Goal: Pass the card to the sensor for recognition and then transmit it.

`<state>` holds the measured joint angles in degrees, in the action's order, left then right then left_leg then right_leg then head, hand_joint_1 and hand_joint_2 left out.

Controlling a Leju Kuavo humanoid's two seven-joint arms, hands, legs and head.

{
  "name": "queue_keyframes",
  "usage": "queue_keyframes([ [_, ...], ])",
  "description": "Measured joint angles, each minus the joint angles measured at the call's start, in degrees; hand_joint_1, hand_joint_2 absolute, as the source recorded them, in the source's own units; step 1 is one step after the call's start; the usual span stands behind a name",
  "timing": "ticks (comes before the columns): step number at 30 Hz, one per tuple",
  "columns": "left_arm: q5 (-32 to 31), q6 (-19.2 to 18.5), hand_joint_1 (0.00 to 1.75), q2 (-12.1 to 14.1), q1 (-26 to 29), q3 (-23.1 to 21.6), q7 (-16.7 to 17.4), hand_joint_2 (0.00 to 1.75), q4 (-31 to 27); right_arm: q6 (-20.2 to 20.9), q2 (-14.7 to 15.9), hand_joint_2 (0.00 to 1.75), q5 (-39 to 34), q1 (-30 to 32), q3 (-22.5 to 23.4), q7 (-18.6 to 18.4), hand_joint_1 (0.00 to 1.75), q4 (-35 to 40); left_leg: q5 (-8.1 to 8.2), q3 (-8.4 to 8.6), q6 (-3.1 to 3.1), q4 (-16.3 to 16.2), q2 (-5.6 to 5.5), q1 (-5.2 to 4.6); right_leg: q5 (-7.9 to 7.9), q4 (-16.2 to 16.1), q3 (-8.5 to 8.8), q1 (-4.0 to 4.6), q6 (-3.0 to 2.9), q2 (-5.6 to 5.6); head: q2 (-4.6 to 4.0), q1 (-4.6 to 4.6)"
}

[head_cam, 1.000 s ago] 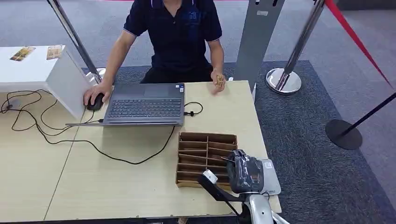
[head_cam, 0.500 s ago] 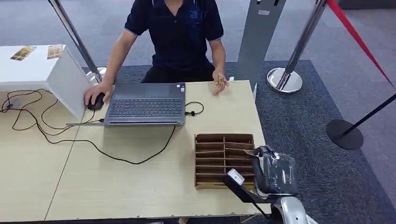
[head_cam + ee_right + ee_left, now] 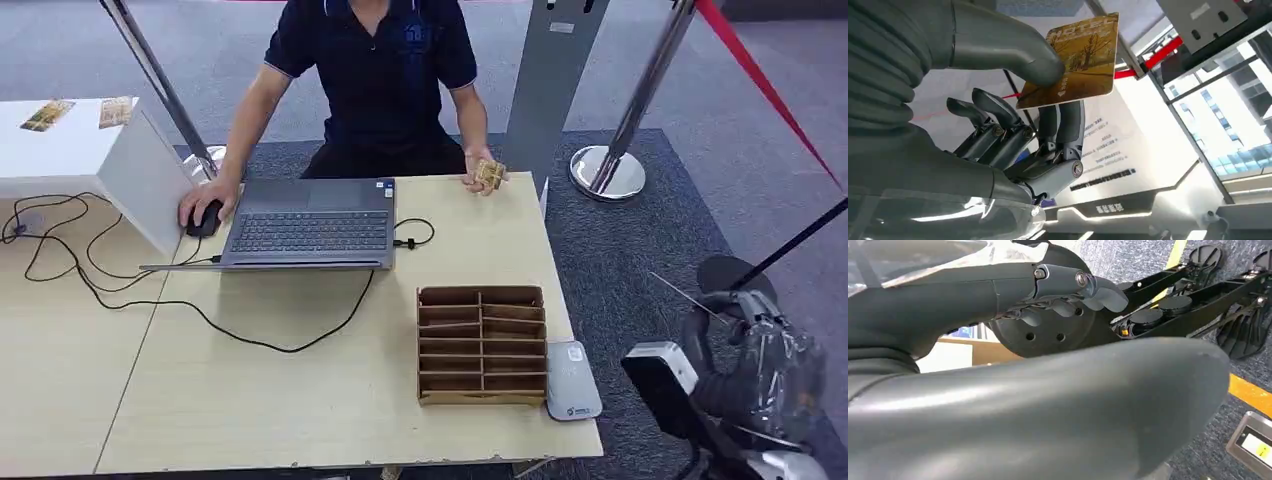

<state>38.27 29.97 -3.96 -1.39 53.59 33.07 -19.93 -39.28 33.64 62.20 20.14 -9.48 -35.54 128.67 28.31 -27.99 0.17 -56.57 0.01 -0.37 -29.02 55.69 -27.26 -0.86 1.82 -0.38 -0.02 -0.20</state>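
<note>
My right hand (image 3: 757, 372) hangs past the table's right edge, over the dark carpet. In the right wrist view this hand (image 3: 1013, 135) pinches a brown-gold hotel card (image 3: 1079, 59) between the thumb and the fingers. The grey card sensor (image 3: 572, 381) lies flat at the table's front right corner, to the left of that hand. My left hand (image 3: 998, 370) hangs low beside my body and holds nothing.
A cardboard card rack (image 3: 482, 345) stands just left of the sensor. A person sits behind an open laptop (image 3: 308, 224), holding another card (image 3: 489, 174) in one hand. Cables (image 3: 120, 290) trail over the table. Stanchion posts (image 3: 608, 172) and a grey stand (image 3: 552, 80) are at the right.
My right hand swung right, from over the rack and sensor to beyond the table edge, uncovering the sensor. The rack slid a little to the right. The person turned the card in their hand.
</note>
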Motion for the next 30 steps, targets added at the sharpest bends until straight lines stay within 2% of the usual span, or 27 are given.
queue_keyframes([
  [5,0.0,0.0,0.00,-0.3,-0.1,0.4,-0.4,0.00,0.0,-0.4,-0.6,1.75,-0.9,0.3,2.0,1.2,1.75,-0.5,0.00,-0.01,0.00,0.0,-0.01,0.00,0.00,0.0,0.00,0.00,0.00,0.00,0.00,0.00],
  [10,0.0,0.0,0.00,-0.3,-0.4,0.4,-1.2,0.00,0.0,-0.3,-2.9,1.75,1.8,-2.4,1.0,3.4,1.75,-3.0,-0.01,-0.02,-0.01,0.0,0.00,0.02,0.00,0.0,0.04,0.01,-0.01,0.00,0.00,0.00],
  [14,0.0,0.0,0.00,-0.2,-0.7,0.4,-1.9,0.00,0.0,-0.3,-6.7,1.75,4.4,-6.9,-2.8,5.1,1.75,-7.6,-0.03,-0.02,-0.05,0.0,-0.01,0.07,0.02,0.0,0.04,0.06,-0.03,0.00,0.00,0.00],
  [22,0.1,0.0,0.00,0.3,-0.9,0.3,-3.4,0.00,0.4,-0.3,-14.5,1.75,3.2,-14.7,-11.0,9.8,1.75,-18.4,-0.05,-0.06,-0.08,0.0,-0.03,0.15,0.03,0.0,0.03,0.14,-0.06,-0.01,0.00,0.00],
  [30,0.1,0.0,0.00,1.0,-1.0,0.2,-3.9,0.00,0.9,-0.3,-20.6,1.75,1.4,-17.7,-15.0,14.0,1.75,-26.2,-0.05,-0.12,-0.08,0.0,-0.04,0.15,0.02,0.0,-0.02,0.15,-0.05,-0.01,0.00,0.00],
])
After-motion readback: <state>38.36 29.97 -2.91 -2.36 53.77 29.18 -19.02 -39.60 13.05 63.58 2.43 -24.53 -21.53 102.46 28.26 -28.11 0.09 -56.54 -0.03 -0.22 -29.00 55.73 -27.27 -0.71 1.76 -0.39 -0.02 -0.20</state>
